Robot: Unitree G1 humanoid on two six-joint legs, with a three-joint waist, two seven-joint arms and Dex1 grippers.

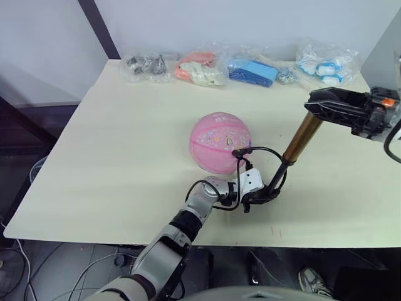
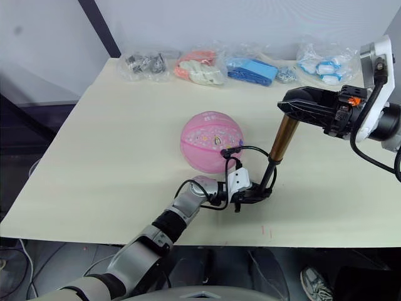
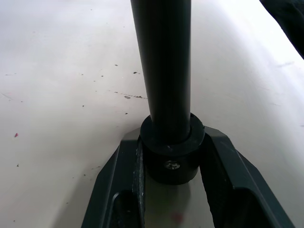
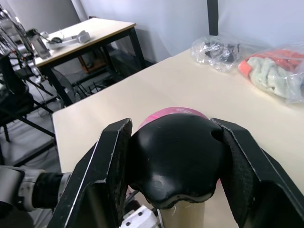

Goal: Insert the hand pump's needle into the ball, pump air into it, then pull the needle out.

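The pink ball [image 1: 216,141] rests on the cream table [image 1: 113,163], near its middle. The hand pump [image 1: 301,139] stands tilted to the right of the ball, bronze tube up and black rod down. My left gripper [image 1: 255,197] is shut on the pump's lower black end [image 3: 171,156], down at the tabletop. At the pump's rounded black top [image 4: 173,159], my right gripper [image 1: 326,105] is shut around it. The thin black hose [image 1: 270,152] loops from the pump to a black fitting [image 1: 237,152] on the ball's near right side. The needle itself is too small to make out.
Several clear plastic bags of small items [image 1: 199,69] line the table's far edge. The table's front edge [image 1: 188,241] runs just below my left gripper. A second table [image 4: 71,38] with clutter stands beyond the left side. A shoe [image 1: 313,282] shows on the floor.
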